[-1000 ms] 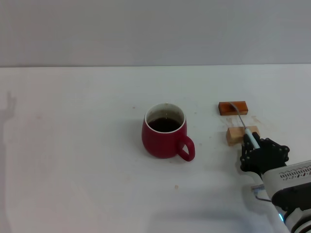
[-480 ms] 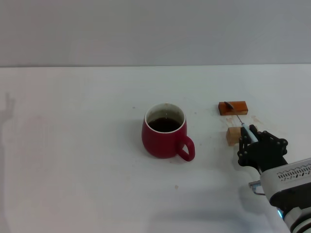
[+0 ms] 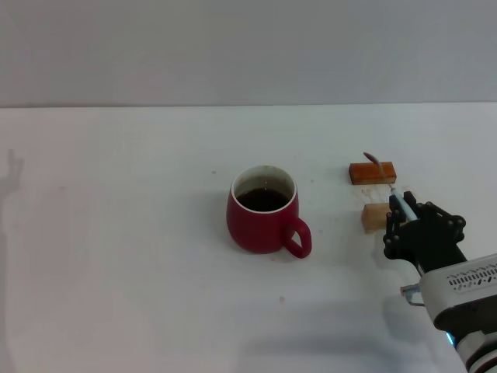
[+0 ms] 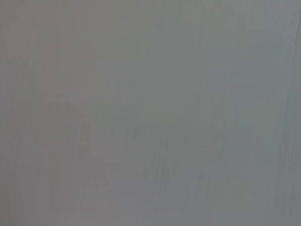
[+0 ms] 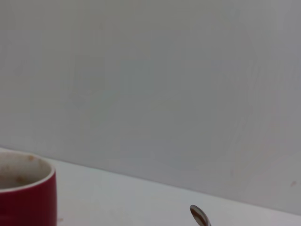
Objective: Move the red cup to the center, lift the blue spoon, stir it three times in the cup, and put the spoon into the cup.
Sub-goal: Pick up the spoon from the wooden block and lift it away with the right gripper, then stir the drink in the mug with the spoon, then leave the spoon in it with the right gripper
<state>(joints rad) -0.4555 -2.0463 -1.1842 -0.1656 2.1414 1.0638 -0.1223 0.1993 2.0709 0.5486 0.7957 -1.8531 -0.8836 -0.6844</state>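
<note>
My right gripper (image 3: 405, 220) is clenched on the blue spoon (image 3: 394, 199) by its pale handle, right of the red cup (image 3: 262, 210). Spoon is tilted, long axis running from the gripper up and away; bowl end points toward the far wall, above the dark wooden block (image 3: 373, 172). Light wooden block (image 3: 374, 217) sits just beside the gripper. Cup is mid-surface, handle toward me and right, dark liquid inside. Plain white surface (image 3: 124, 233), grey wall. No readable writing. Left gripper not in view.
</note>
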